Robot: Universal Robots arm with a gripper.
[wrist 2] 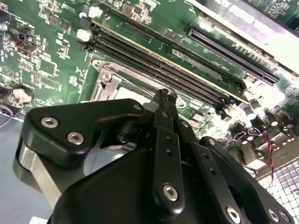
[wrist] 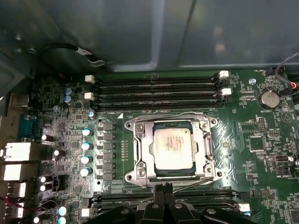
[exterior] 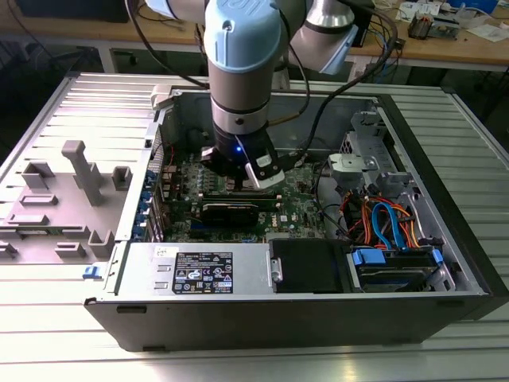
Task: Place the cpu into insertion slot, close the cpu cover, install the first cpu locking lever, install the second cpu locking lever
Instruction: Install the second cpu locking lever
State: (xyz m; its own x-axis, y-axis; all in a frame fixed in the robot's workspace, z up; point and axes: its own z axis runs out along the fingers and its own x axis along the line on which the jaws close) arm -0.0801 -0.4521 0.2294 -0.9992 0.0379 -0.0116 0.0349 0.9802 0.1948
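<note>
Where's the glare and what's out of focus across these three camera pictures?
Exterior view: strong glare on the ribbed table at the near corner on that view's left. Second wrist view: the end effector body looms soft and close, and a washed-out bright strip runs along the board's far edge. First wrist view: the cpu top is mildly overexposed and the case wall behind is dim.

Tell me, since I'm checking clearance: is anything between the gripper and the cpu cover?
Nothing visible. In the first wrist view the gripper sits at the edge of the cpu cover, which lies over the cpu.
</note>
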